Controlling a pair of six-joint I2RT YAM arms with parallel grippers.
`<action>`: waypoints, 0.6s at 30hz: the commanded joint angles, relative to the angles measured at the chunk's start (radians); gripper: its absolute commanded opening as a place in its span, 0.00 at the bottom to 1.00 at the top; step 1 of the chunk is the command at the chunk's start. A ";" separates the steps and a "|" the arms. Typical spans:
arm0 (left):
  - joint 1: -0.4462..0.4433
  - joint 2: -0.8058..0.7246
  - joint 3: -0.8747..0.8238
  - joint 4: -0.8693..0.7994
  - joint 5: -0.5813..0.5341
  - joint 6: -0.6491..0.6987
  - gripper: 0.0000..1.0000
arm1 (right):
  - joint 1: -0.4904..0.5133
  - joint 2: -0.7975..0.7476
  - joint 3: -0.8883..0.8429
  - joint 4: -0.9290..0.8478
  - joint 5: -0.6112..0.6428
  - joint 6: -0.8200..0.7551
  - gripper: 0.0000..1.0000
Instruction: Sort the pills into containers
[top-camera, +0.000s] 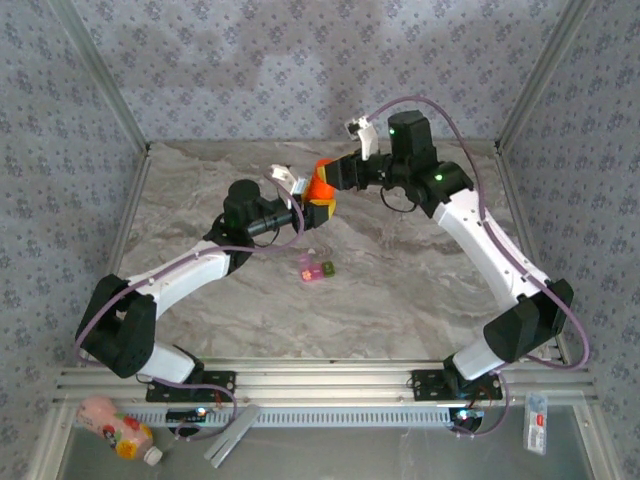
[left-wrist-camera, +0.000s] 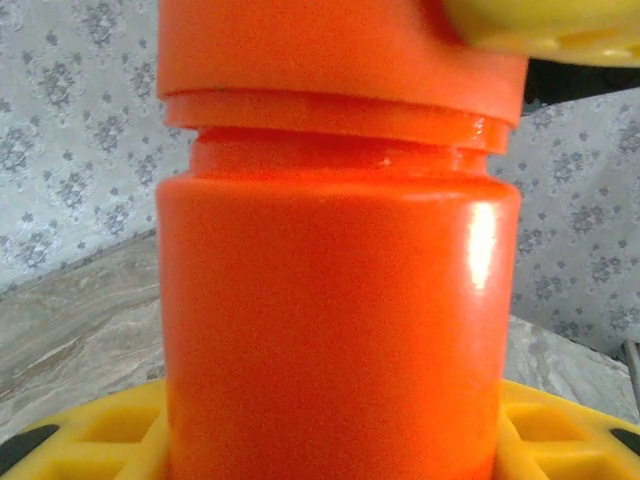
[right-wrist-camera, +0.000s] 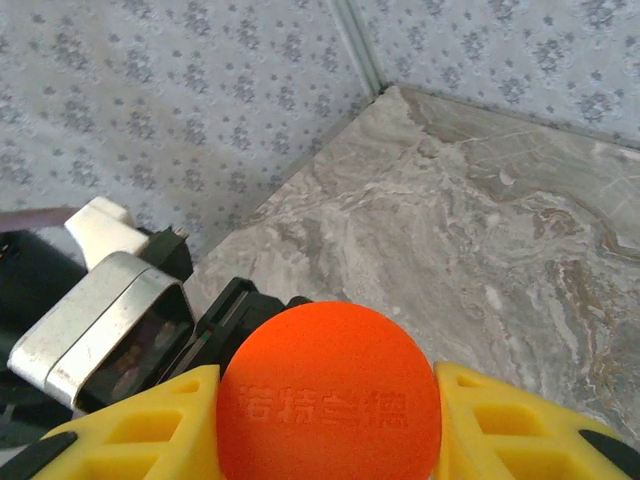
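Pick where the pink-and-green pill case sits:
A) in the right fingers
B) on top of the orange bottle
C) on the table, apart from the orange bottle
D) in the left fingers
C: in the top view the pill case lies flat on the table, nearer the arm bases than the orange bottle and not touching it.

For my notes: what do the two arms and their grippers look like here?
The left arm and right arm have white shells, black joints and a trailing lilac cable each. Green lights glow on the right one. Gripper fingers are yellow latticed plastic.
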 joint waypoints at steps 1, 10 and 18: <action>0.005 -0.021 0.013 0.168 -0.074 -0.031 0.00 | 0.043 -0.014 -0.068 -0.001 0.096 0.098 0.33; 0.004 -0.019 0.001 0.218 -0.111 -0.051 0.00 | 0.068 -0.048 -0.179 0.177 0.179 0.279 0.31; 0.005 -0.018 -0.003 0.228 -0.115 -0.053 0.00 | 0.074 -0.040 -0.166 0.205 0.175 0.349 0.30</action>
